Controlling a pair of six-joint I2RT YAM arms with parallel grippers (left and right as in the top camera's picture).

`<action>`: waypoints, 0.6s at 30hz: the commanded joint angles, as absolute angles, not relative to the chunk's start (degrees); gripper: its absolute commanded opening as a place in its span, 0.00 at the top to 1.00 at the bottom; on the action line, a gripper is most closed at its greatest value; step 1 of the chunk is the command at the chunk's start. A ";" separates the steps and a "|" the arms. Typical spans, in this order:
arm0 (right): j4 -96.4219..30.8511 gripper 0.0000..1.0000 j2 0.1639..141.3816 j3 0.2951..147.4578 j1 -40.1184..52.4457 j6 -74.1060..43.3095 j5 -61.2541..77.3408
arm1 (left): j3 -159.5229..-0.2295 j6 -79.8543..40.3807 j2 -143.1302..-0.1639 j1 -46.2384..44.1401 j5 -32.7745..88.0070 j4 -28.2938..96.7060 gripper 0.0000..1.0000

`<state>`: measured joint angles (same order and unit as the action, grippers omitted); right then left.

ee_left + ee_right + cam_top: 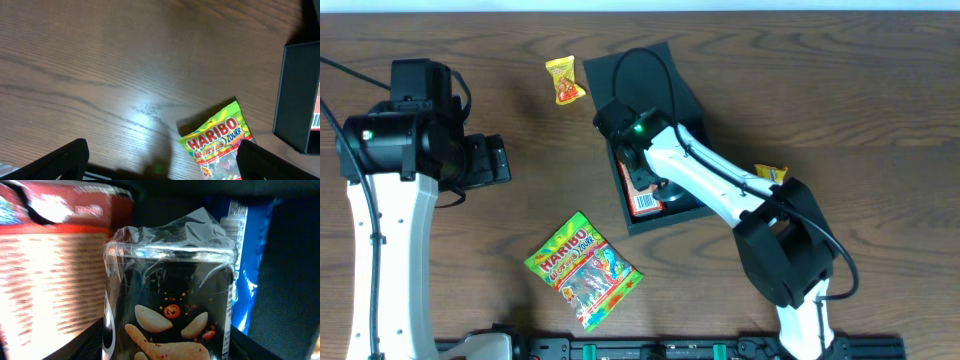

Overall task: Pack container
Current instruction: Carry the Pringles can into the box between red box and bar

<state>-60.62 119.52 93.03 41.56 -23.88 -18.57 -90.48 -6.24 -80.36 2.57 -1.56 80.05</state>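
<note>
The black container stands at the table's middle with its flap lid folded back. My right gripper reaches down into it. In the right wrist view that gripper is shut on a black snack packet with a clear crimped top. The packet stands upright between a red carton on its left and a blue packet on its right. My left gripper hangs open over bare table at the left, nothing between its fingers, and the container's side lies off to its right.
A Haribo bag lies flat in front of the container, its corner also under the left wrist camera. A small yellow snack sits left of the lid. Another yellow snack lies behind the right arm.
</note>
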 commanded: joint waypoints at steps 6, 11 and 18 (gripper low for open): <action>-57.89 0.37 117.54 87.85 41.06 -24.16 -17.34 | -90.59 -7.09 -80.36 2.83 -1.89 80.16 0.05; -57.74 0.34 115.68 85.69 40.66 -24.38 -16.56 | -90.59 -7.09 -80.36 2.83 -1.89 80.16 0.05; -57.84 0.19 111.20 85.17 40.51 -24.43 -16.01 | -90.59 -7.09 -80.36 2.83 -1.89 80.16 0.05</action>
<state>-57.78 114.87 85.30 40.75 -24.03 -16.84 -90.48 -6.24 -80.36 2.57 -1.54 80.05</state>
